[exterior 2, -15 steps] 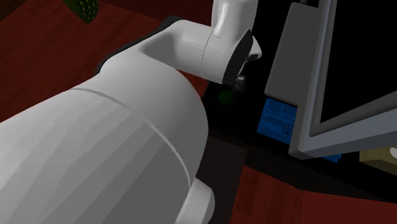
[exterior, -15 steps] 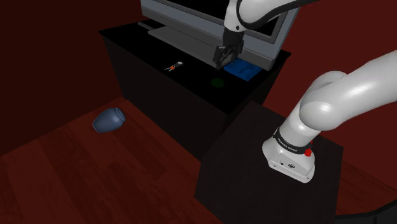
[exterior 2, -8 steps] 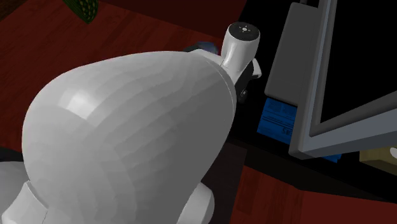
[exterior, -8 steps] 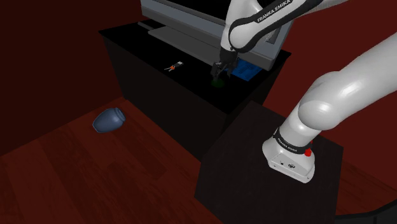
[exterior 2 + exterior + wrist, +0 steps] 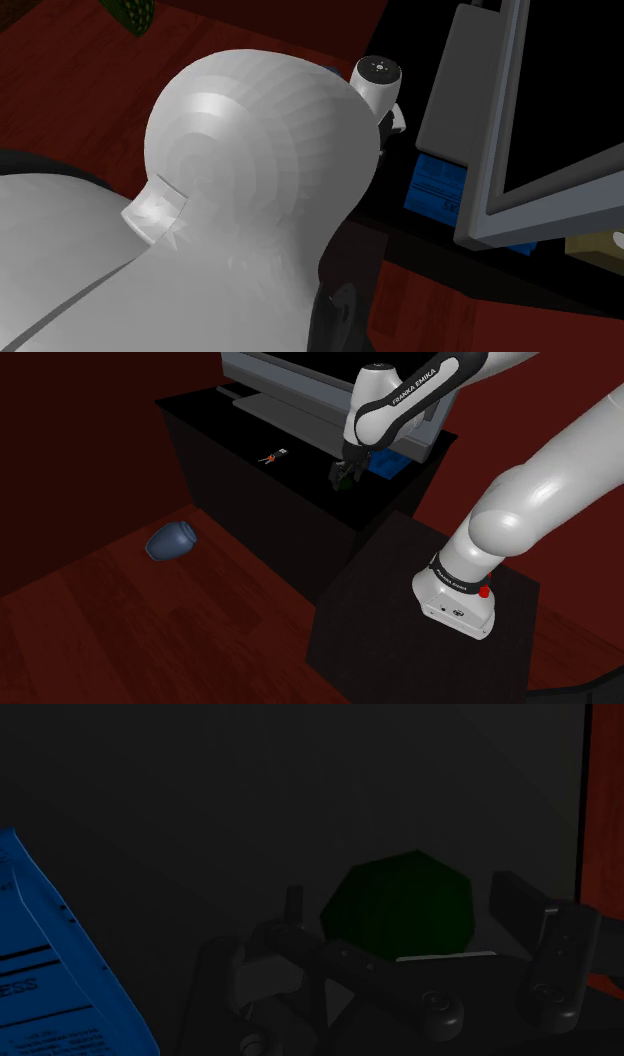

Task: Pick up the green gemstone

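The black fingers stand apart, low over the dark table. The green gemstone lies on the table between them. A thin gap shows on each side of it, so they do not grasp it. A blue box lies near the gemstone, beside a grey screen. A blue vase lies on the red floor.

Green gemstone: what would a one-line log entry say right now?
green gemstone: on dark tabletop, not gripped | hand: open, straddling it | step: pre-grasp
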